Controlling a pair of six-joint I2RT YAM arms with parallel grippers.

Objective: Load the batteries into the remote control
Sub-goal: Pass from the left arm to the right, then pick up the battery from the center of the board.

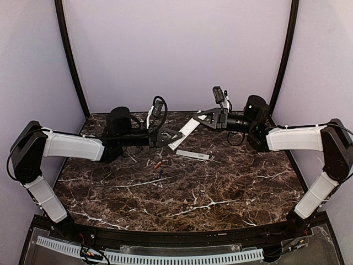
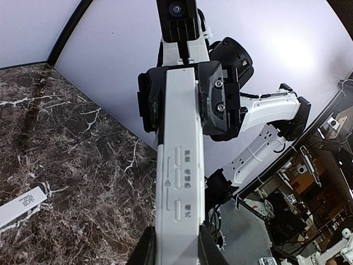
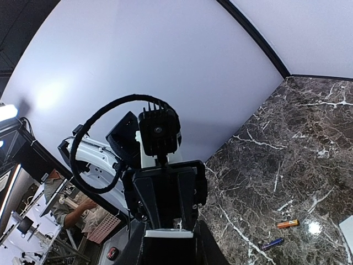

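Observation:
The white remote control (image 1: 185, 131) hangs in the air above the back of the table, held at both ends. My left gripper (image 1: 170, 138) is shut on its lower end and my right gripper (image 1: 199, 118) on its upper end. In the left wrist view the remote (image 2: 179, 182) runs up from my left gripper (image 2: 176, 245) to the right gripper's black fingers (image 2: 218, 102). In the right wrist view only its end edge (image 3: 168, 233) shows, in my right gripper (image 3: 168, 245). The red-orange battery (image 1: 158, 164) and the dark blue battery (image 1: 160, 173) lie on the table below; both also show in the right wrist view (image 3: 287, 223) (image 3: 272, 243).
A flat white strip with print, like a battery cover (image 1: 193, 155), lies on the dark marble table (image 1: 220, 193) just right of the batteries; it also shows in the left wrist view (image 2: 19, 205). Lilac walls close off the back and sides.

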